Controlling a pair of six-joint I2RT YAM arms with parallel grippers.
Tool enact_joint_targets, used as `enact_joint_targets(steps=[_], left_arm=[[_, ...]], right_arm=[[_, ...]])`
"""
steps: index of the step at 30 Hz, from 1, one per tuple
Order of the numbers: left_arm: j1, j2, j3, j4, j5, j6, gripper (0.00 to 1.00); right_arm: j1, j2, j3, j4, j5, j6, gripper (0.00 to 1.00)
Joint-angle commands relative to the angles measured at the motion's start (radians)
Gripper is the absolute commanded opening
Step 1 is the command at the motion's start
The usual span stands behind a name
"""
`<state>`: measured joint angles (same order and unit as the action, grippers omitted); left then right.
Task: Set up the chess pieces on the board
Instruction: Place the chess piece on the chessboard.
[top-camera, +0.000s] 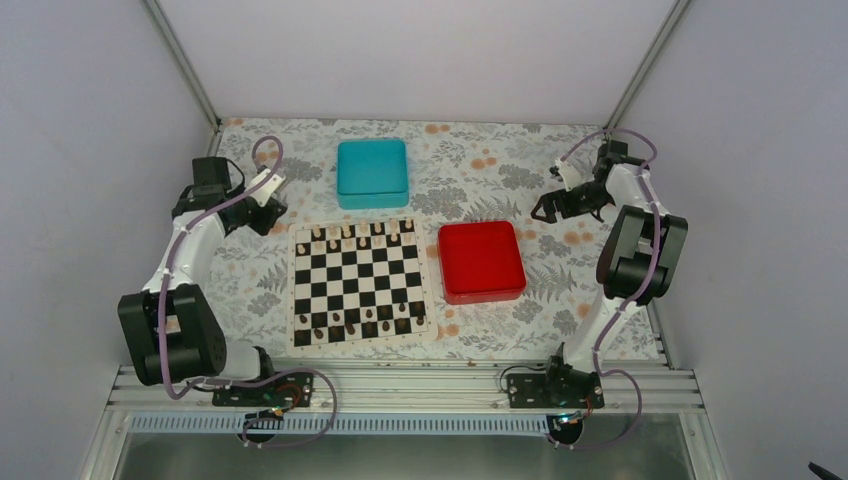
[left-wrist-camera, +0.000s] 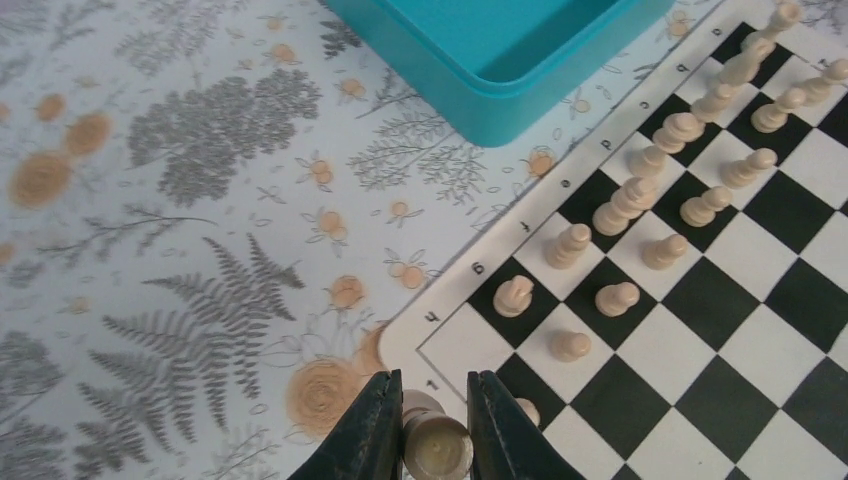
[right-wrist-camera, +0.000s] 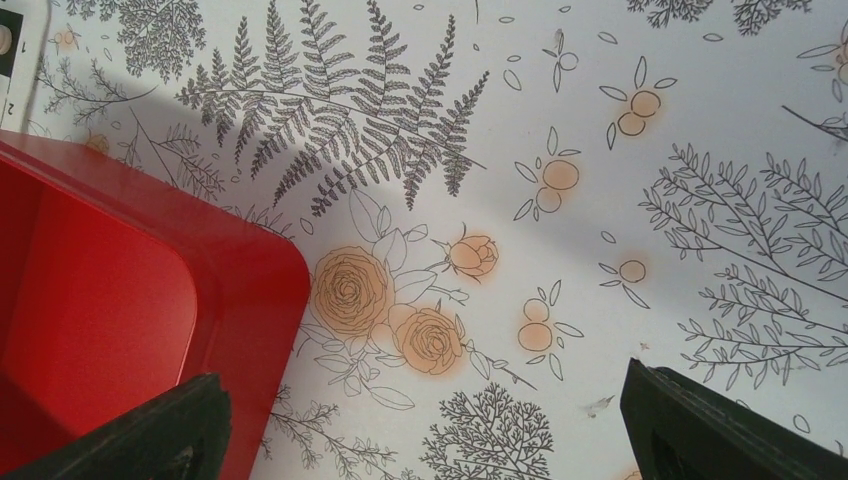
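The left jaws are closed on a pale cream piece (left-wrist-camera: 436, 447), pinched between the two dark fingers (left-wrist-camera: 372, 430). It is seen end-on, so its kind cannot be told. The jaws hang over one corner of the chessboard (left-wrist-camera: 760, 350). Their tips are at its pale border, and a bare white corner square lies just ahead of them.

Beyond that square the other cream chess pieces (left-wrist-camera: 640, 200) run away from the jaws in two rows along the board's edge. The nearest, a small pawn (left-wrist-camera: 526, 408), shows only partly past one finger. Farther ahead and off the board stands the teal box (left-wrist-camera: 500, 70), near the far end of those rows.

The dark brown pieces (top-camera: 365, 320) line the opposite edge of the board, well apart from the left jaws.

The right jaws stand wide open with nothing between them, over the flower-printed table (right-wrist-camera: 560, 200). The rounded corner of the red tray (right-wrist-camera: 100, 300) lies just beside one finger (right-wrist-camera: 150, 430), while the other finger is over bare cloth. These jaws are well apart from the chessboard and its pieces.
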<state>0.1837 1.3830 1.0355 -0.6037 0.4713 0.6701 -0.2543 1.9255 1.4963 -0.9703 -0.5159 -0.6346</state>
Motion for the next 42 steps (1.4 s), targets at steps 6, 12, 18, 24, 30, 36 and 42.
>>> enact_joint_targets(steps=[6, 12, 18, 24, 30, 36, 42], left_arm=[[0.005, 0.057, -0.13, 0.218, 0.156, -0.052, 0.16], [0.004, 0.132, -0.149, 0.28, 0.161, -0.074, 0.16], [0.003, 0.182, -0.17, 0.321, 0.144, -0.073, 0.16], [0.003, 0.209, -0.195, 0.346, 0.144, -0.071, 0.16], [0.003, 0.239, -0.201, 0.357, 0.167, -0.07, 0.16], [0.003, 0.261, -0.196, 0.367, 0.179, -0.076, 0.16], [-0.002, 0.274, -0.187, 0.36, 0.175, -0.075, 0.16]], right_arm=[[0.009, 0.024, -0.004, -0.005, -0.026, -0.009, 1.0], [0.009, 0.028, -0.01, -0.002, -0.023, -0.012, 1.0], [0.009, 0.035, -0.012, -0.002, -0.02, -0.014, 1.0], [0.009, 0.037, -0.014, 0.001, -0.018, -0.013, 1.0], [0.009, 0.036, -0.022, 0.002, -0.012, -0.014, 1.0], [0.009, 0.036, -0.024, 0.005, -0.01, -0.015, 1.0], [0.009, 0.037, -0.024, 0.003, -0.009, -0.016, 1.0]])
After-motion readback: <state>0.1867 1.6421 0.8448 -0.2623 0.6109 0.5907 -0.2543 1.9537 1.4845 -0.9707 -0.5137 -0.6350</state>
